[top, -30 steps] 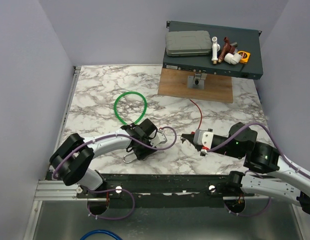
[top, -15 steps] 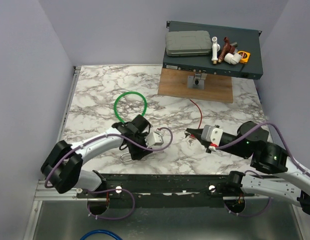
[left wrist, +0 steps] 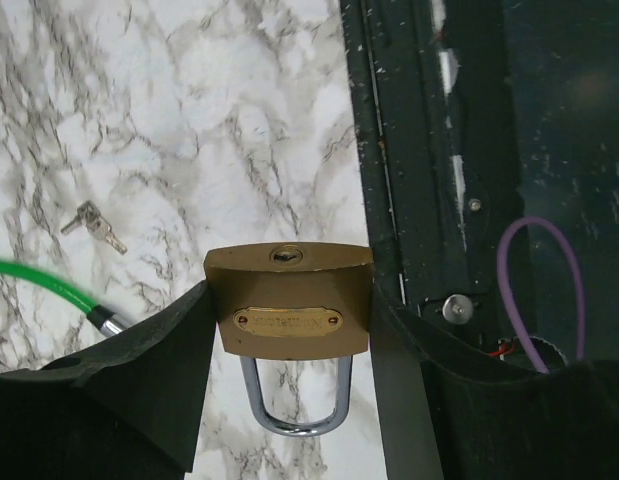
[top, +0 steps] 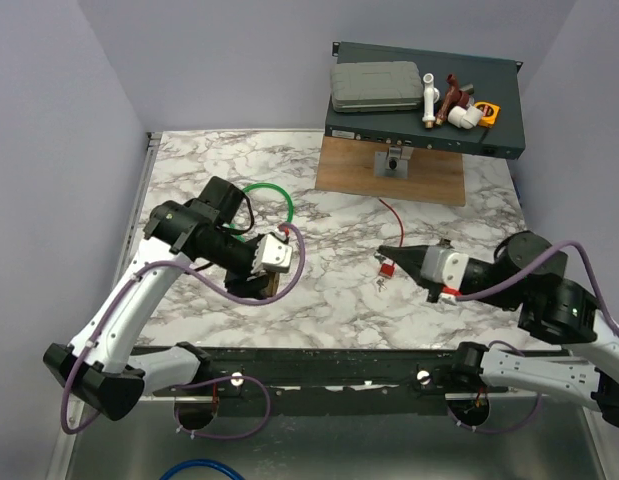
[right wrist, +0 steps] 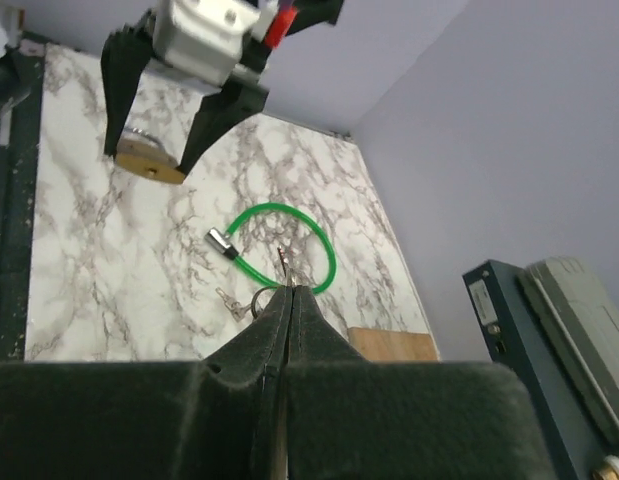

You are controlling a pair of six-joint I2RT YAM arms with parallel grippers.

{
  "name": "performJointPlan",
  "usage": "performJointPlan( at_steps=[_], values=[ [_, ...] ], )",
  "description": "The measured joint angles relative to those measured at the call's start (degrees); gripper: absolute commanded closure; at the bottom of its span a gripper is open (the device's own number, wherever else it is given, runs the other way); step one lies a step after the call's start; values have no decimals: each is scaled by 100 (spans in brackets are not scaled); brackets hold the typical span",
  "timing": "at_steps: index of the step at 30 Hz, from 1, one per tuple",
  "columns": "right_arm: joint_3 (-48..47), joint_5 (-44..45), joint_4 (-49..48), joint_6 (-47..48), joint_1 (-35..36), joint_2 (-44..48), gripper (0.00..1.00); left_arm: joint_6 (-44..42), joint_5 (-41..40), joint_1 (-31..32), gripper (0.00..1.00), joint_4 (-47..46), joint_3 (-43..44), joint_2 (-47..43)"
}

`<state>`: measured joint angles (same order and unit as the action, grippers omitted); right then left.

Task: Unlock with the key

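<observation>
The brass padlock (left wrist: 289, 320) hangs above the marble table, clamped by its sides between the fingers of my left gripper (left wrist: 289, 292). Its keyhole faces away from the wrist and its silver shackle (left wrist: 292, 420) points back toward it. From above, the left gripper (top: 261, 284) hovers left of centre with the padlock (top: 279, 286) in it. My right gripper (top: 391, 252) is shut on the key (right wrist: 283, 264), whose thin metal tip sticks out past the fingertips. A small red object lies on the table below, and the red cord (top: 397, 225) trails back. The two grippers are well apart.
A green cable loop (top: 279, 195) lies behind the left arm, its metal end (left wrist: 107, 320) near the padlock. Spare keys (left wrist: 94, 226) lie loose on the marble. A dark box (top: 424, 125) with a case and pipe fittings stands on a wooden board (top: 389, 175) at back right. A black rail (left wrist: 429, 150) marks the front edge.
The left arm has lifted the padlock off the table and swung it left and up. The right gripper has risen and drawn back to the right, still shut on the key.
</observation>
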<state>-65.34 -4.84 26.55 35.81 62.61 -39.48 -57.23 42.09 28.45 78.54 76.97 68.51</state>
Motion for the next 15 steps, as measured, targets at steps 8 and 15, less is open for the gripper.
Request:
performJointPlan(
  at_steps=[8, 15],
  values=[
    [-538, -1137, 621, 737, 0, -1425, 99, -1093, 682, 17, 100, 931, 162, -697],
    [-608, -1823, 990, 1172, 129, -1904, 99, -1325, 1080, 17, 100, 1102, -501, -964]
  ],
)
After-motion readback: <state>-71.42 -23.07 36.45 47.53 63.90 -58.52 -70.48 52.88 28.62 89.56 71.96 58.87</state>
